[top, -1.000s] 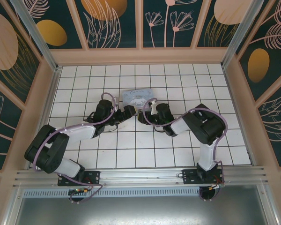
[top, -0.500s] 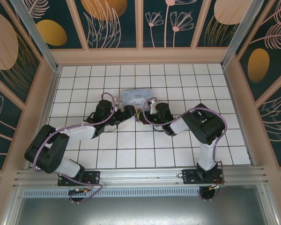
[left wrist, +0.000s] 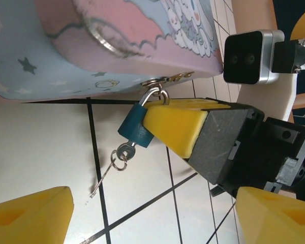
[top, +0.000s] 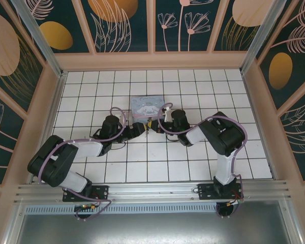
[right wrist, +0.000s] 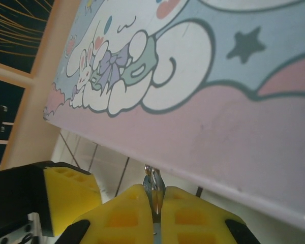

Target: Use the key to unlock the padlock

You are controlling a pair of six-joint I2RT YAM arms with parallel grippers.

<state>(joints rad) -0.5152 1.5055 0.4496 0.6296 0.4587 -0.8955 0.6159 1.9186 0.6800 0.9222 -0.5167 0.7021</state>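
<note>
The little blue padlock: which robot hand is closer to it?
Right. The right gripper is shut on the padlock at its silvery shackle. The left gripper hangs open in front of the padlock, not touching it.

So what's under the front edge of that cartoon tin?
The blue padlock is hooked through the tin's hasp, with a key in its base. The right end effector's yellow finger covers the padlock's far side.
</note>
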